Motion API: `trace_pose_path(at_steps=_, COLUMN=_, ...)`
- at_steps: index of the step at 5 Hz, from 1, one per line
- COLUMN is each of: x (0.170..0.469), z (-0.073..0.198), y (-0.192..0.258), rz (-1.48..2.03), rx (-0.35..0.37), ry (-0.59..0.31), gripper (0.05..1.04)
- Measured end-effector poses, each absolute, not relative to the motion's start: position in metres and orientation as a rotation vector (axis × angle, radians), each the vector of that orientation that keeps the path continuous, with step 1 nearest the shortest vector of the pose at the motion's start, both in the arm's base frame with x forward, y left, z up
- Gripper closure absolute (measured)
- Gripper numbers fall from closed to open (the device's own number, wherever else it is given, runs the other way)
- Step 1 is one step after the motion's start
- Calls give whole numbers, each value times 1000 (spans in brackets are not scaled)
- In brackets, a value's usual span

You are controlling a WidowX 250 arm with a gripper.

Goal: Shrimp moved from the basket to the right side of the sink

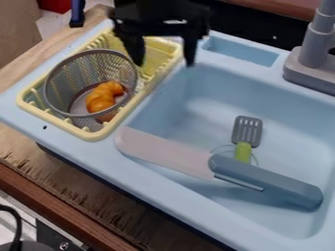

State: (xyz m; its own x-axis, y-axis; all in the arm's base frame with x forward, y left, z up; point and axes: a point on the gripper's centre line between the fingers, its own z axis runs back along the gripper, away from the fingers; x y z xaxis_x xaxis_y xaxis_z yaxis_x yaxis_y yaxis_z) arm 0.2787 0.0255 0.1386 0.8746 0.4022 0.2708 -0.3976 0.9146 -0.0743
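Camera view: shrimp [102, 99] in the mesh basket [68, 78], by the left edge of the sink [157, 184]; gripper [164, 64] above, fingers apart. If you descend off-centre, a finger could snag the basket and tip it, shrimp included.

We find passage above the light-blue plastic sink [203, 105] between the grey plastic faucet [316, 41] and the white-bladed, blue-handled toy knife [226, 167]. The raised rim of the round grey mesh basket [64, 78] obstructs low sideways travel.
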Motion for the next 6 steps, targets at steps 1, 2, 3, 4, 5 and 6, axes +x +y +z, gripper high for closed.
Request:
trace_pose_path(at_steps=1, x=278, z=149, y=43, rz=514, rx=-7, ry=-315, gripper=83)
trace_pose_path(at_steps=2, x=260, z=146, y=64, rz=655, rx=48, ry=-235, gripper=83)
trace_pose_path(at_steps=3, x=248, z=144, y=76, rz=750, rx=41, ry=-181, gripper=83)
trace_pose_path(at_steps=4, x=237, z=130, y=84, rz=792, rx=62, ry=-187, gripper=83)
trace_pose_path(at_steps=5, x=234, z=126, y=89, rz=841, rx=58, ry=-203, gripper=83)
trace_pose_path(at_steps=6, x=227, z=114, y=88, rz=982, rx=73, ry=-196, gripper=83)
